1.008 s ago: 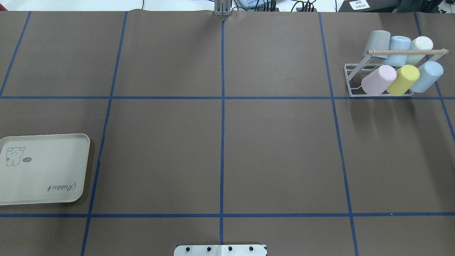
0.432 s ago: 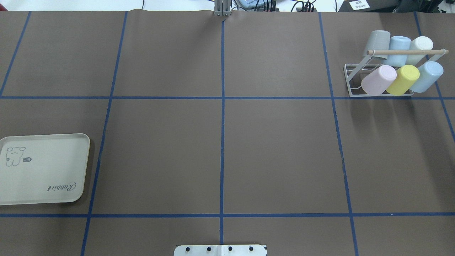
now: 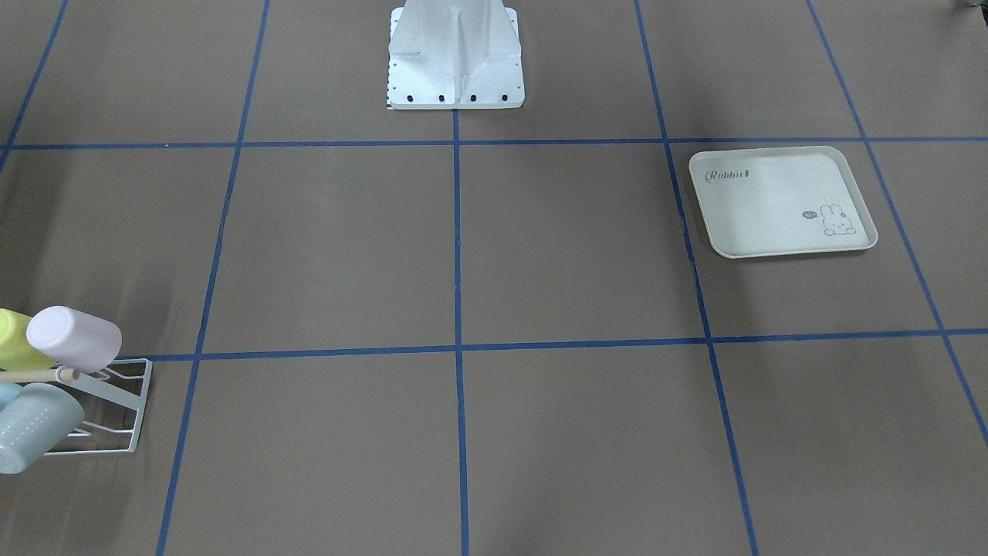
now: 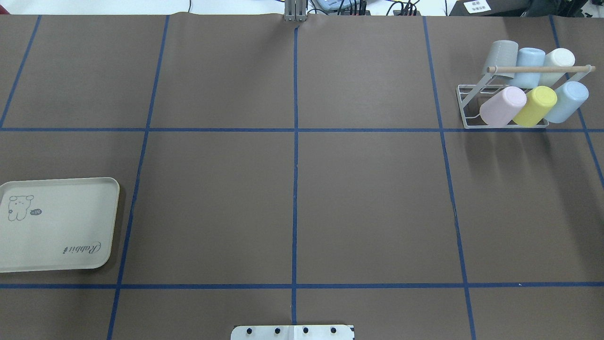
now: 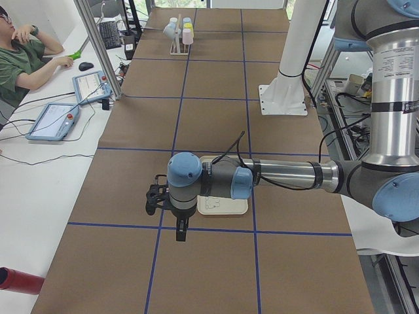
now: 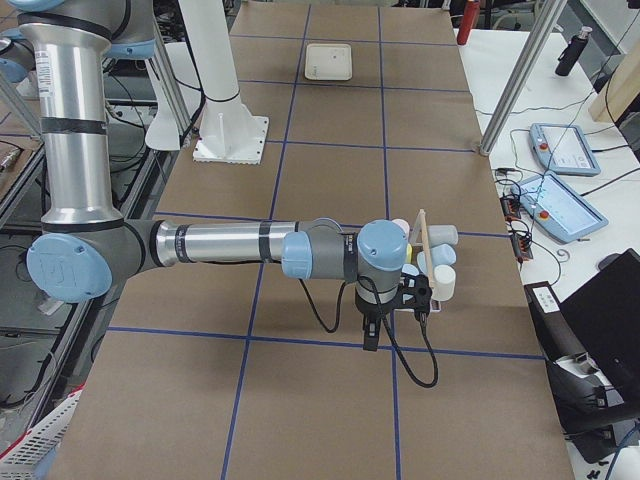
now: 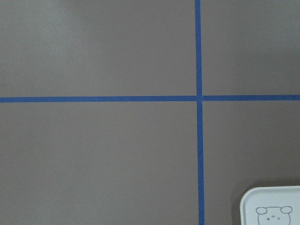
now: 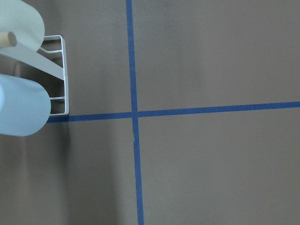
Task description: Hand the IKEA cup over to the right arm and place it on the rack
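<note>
The white wire rack (image 4: pixel 476 89) with its wooden rod (image 4: pixel 540 69) stands at the far right of the table. Several pastel IKEA cups hang on it, among them a pink cup (image 4: pixel 502 105), a yellow cup (image 4: pixel 535 105) and a grey cup (image 4: pixel 501 54). In the exterior right view the right arm (image 6: pixel 220 243) reaches out level, its gripper (image 6: pixel 418 298) just beside the rack; I cannot tell its state. In the exterior left view the left gripper (image 5: pixel 156 196) hangs over the table beside the tray; I cannot tell its state either. Neither wrist view shows fingers.
A cream rabbit-print tray (image 4: pixel 56 226) lies near the table's left edge with nothing on it. The robot's white base plate (image 3: pixel 455 93) sits at the middle of the table's near edge. Blue tape lines grid the brown table cover. A person sits at a side desk (image 5: pixel 26 59).
</note>
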Controlling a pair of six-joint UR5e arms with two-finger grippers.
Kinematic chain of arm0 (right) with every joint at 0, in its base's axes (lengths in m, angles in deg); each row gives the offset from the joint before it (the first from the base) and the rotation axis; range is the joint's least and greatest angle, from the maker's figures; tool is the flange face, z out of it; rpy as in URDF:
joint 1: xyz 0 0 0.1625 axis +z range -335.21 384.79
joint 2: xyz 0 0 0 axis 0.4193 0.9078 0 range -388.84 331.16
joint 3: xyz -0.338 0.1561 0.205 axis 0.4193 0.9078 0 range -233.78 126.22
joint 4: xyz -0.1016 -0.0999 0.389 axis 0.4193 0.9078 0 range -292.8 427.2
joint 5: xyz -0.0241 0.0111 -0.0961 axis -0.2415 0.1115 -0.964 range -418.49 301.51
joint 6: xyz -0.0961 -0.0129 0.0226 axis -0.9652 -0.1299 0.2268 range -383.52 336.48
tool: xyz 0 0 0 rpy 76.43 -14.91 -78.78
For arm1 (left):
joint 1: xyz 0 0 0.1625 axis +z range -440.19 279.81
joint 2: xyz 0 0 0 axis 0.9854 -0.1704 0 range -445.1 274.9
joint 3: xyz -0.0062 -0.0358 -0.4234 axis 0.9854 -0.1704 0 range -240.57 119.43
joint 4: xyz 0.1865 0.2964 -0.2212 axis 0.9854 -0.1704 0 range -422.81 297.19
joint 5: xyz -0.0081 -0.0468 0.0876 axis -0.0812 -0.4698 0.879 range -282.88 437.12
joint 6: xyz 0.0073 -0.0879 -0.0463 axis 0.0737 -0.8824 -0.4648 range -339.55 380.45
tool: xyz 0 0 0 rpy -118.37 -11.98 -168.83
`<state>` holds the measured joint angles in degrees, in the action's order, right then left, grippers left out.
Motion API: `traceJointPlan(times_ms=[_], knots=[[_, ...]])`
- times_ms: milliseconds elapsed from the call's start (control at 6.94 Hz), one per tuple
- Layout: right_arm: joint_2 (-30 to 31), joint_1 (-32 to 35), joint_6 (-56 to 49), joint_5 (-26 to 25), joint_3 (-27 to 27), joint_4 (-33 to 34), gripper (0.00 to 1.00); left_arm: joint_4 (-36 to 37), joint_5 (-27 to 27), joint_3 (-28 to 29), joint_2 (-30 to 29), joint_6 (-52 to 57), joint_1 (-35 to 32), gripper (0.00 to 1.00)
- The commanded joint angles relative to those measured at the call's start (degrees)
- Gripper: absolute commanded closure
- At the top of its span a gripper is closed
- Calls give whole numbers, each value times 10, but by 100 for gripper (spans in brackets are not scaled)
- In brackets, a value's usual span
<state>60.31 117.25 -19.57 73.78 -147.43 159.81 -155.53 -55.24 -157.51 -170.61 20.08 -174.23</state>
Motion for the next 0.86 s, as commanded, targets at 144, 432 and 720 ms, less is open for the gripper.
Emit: traceJointPlan(times_ms=[144,432,720], knots=[[2,0,0,6,9,1,0,0,0,1,0,0,0,0],[2,0,-1,11,8,0,0,1,-1,1,0,-1,0,0],[2,0,-1,13,7,0,0,2,-4,0,0,0,0,0]])
